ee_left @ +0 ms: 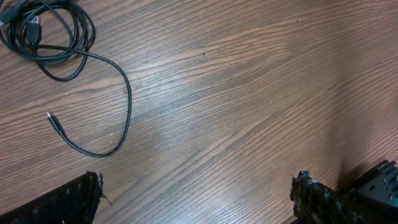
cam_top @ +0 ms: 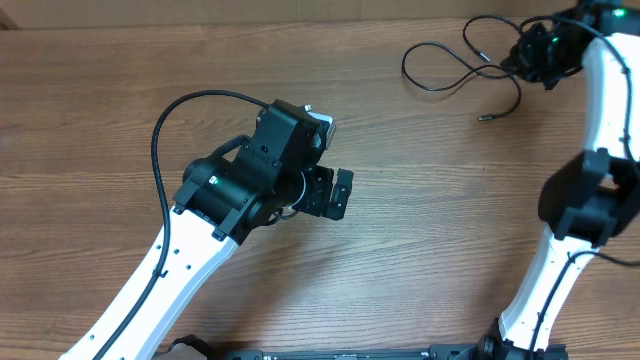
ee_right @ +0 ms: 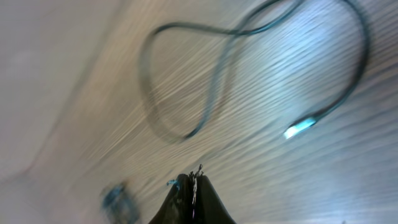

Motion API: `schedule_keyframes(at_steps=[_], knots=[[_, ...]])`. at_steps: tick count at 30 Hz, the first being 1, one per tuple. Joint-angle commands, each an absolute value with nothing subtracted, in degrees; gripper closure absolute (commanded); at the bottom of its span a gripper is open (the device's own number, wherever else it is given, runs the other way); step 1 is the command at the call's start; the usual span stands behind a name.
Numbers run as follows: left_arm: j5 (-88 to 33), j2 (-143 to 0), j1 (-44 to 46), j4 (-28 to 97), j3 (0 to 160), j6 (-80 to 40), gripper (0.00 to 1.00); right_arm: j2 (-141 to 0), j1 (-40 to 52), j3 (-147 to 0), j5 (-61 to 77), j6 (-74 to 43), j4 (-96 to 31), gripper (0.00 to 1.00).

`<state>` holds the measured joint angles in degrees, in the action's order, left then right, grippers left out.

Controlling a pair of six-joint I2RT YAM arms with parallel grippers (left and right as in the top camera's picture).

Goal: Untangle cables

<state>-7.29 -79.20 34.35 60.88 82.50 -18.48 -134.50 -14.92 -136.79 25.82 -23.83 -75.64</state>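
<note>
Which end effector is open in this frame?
The left end effector: its jaws stand wide apart, while the right end effector is pinched shut.

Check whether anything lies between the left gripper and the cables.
Nothing visible does. In the left wrist view, only bare wooden table lies between the open left gripper and the cables; the overhead view shows no object in that stretch either.

left gripper (ee_left: 196, 200): bare wood table (ee_left: 249, 93) between spread fingers and straight ahead | cables (ee_left: 53, 37) ahead, off to view-left, one loose strand curling nearer | right gripper (ee_right: 193, 186): tips closed, cables looped across table just ahead, view blurred
</note>
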Motion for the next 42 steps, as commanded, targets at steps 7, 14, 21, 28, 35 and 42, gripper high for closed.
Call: schedule_keyframes(at_steps=[7, 14, 21, 28, 35, 42], knots=[[-7.1, -79.5, 34.2, 60.9, 82.7, -18.4, 0.0, -123.2, -7.4, -138.8, 35.5, -9.2, -88.4, 0.96], [-7.1, -79.5, 34.2, 60.9, 82.7, -18.4, 0.0, -121.8, -3.9, -138.7, 35.7, -5.7, -97.1, 0.96], [-7.1, -79.5, 34.2, 60.9, 82.7, -18.4, 0.0, -116.0, 0.5, -138.5, 35.3, -5.7, -97.1, 0.96], [-7.1, -79.5, 34.2, 60.9, 82.7, -18.4, 0.01, -107.3, 9.4, -135.7, 24.3, -6.0, -97.1, 0.91], [-9.0, -79.5, 34.2, 60.8, 82.7, -20.3, 0.0, -104.1, 17.9, -131.6, 18.0, -6.2, -97.1, 0.41], [-12.7, -79.5, 34.1, 58.4, 82.7, -24.9, 0.01, -104.2, 18.7, -126.5, 16.5, -7.5, -95.8, 0.0]])
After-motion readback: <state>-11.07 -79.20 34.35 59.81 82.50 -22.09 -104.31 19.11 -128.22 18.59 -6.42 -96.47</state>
